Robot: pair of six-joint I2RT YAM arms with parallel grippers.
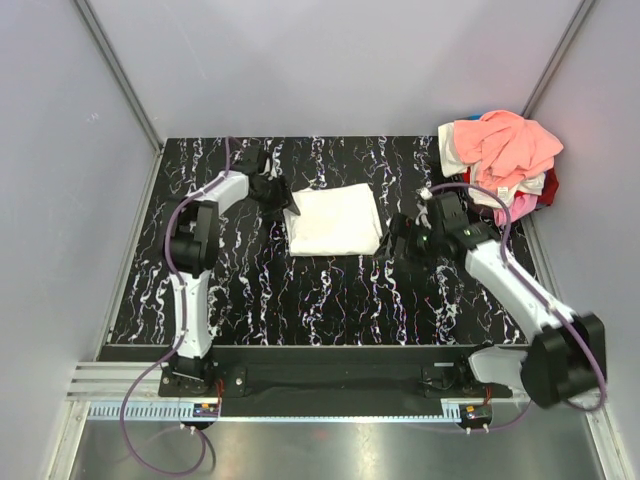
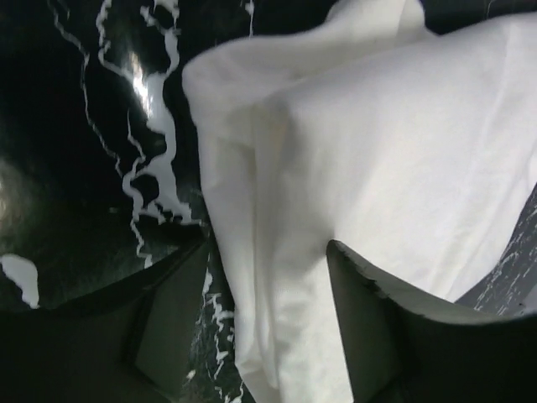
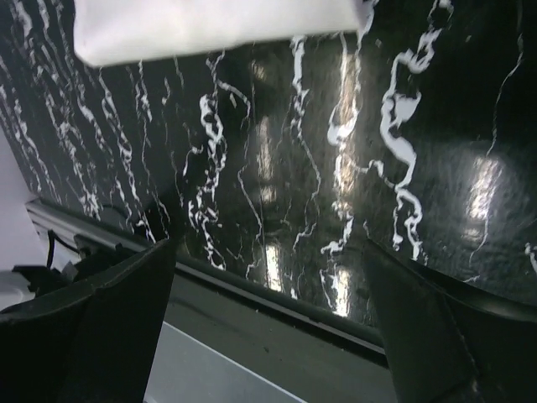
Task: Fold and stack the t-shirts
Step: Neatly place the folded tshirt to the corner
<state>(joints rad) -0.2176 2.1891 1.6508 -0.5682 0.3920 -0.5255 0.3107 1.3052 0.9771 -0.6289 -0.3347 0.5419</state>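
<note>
A folded white t-shirt lies flat in the middle of the black marbled table. My left gripper is at the shirt's left edge. In the left wrist view its fingers stand apart, with the white t-shirt's layered edge lying loose between them and the left gripper open. My right gripper hovers just right of the shirt. In the right wrist view the right gripper is open and empty over bare table, the white t-shirt at the top. More t-shirts sit in a heap at the back right.
The heap has a salmon-peach shirt on top, with pink and red cloth under it, hanging over the table's right edge. Grey walls enclose the table. The table's near rim shows below the right gripper.
</note>
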